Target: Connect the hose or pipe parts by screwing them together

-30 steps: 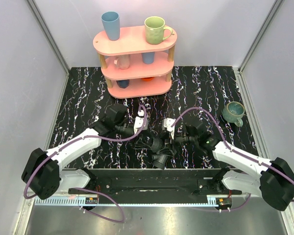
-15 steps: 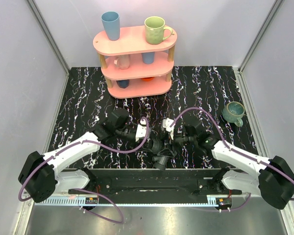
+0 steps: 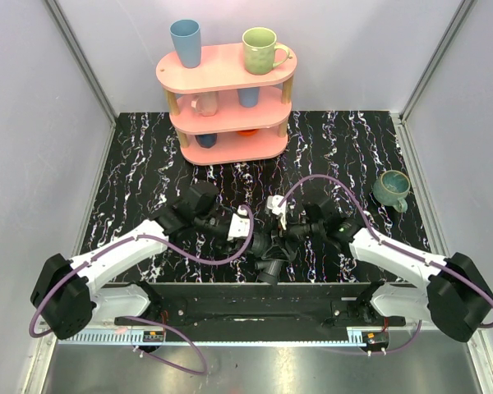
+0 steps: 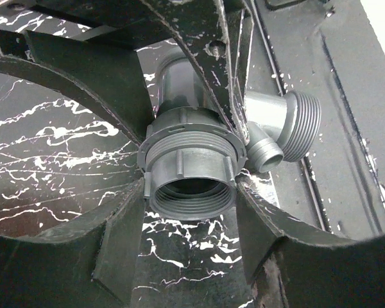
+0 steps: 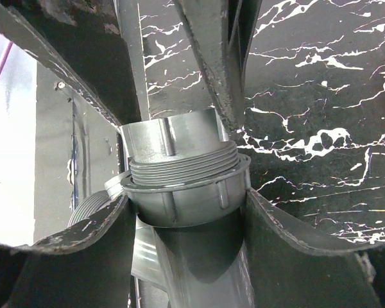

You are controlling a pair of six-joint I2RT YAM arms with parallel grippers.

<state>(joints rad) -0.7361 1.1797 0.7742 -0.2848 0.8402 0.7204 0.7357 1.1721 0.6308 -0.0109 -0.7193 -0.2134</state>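
The hose or pipe parts [image 3: 267, 250] hang together as one dark grey T-shaped cluster just above the marbled table [image 3: 131, 180], between both arms at centre front. My left gripper [image 3: 248, 232] is shut on a ribbed threaded nut [image 4: 189, 160], whose open threaded mouth faces the left wrist camera. A side branch with outer threads [image 4: 298, 125] sticks out to the right behind it. My right gripper [image 3: 289, 233] is shut on a ribbed collar [image 5: 179, 196] from the opposite side. Threads [image 5: 179, 168] show above that collar, where a second ribbed piece [image 5: 170, 138] joins it.
A pink three-tier shelf [image 3: 230, 70] stands at the back, carrying a blue cup [image 3: 186, 41], a green mug [image 3: 263, 49] and smaller cups. A teal mug [image 3: 391, 187] sits at the right. A black metal rail [image 3: 246, 302] runs along the near edge, just below the pipe cluster.
My left gripper has moved slightly right and nearer, holding the pipe cluster. The right arm has shifted a little left and turned at the wrist. Both jaws keep the same width.
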